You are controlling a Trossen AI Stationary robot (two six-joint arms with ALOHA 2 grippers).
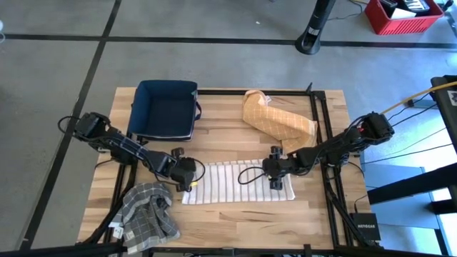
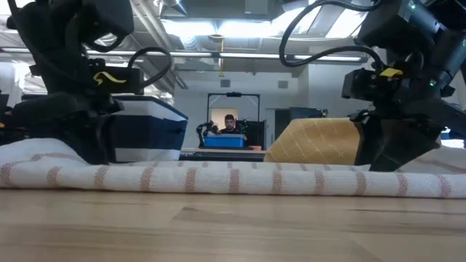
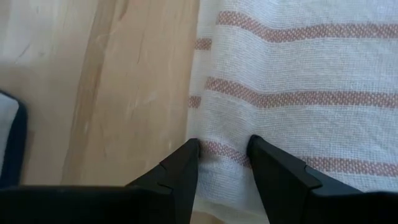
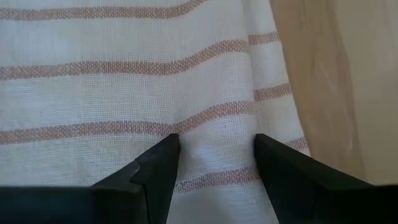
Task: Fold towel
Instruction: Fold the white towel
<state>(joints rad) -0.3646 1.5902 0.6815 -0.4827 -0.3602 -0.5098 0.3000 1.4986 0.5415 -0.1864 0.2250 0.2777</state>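
Lying flat across the near middle of the wooden table point(image 1: 235, 214), the white towel with thin reddish stripes point(image 1: 235, 182) stretches between the two arms, its long side running left to right. The left gripper point(image 3: 224, 146) is down on the towel's left edge, its two dark fingers point(image 3: 180, 171) standing apart with a strip of the striped cloth showing between the tips; whether the cloth is actually pinched cannot be told. The right gripper point(image 4: 217, 146) is down on the towel's right edge in the same way, fingers point(image 4: 155, 165) spread wide over the fabric with cloth between the tips, and bare wood shows just beyond the hem. From table height the towel point(image 2: 233, 178) reads as a low, slightly rumpled band with both grippers planted at its ends. At the near left corner of the table a grey checked cloth point(image 1: 146, 210) lies crumpled, just a little apart from the striped towel. Farther back, a dark blue bin point(image 1: 166, 108) sits at the far left of the tabletop, and a tan cloth with a light grid pattern point(image 1: 275, 120) lies bunched toward the far right. Beyond the table is grey floor, with a red crate point(image 1: 403, 14) far off, and a person point(image 2: 230, 124) sits in the room behind.
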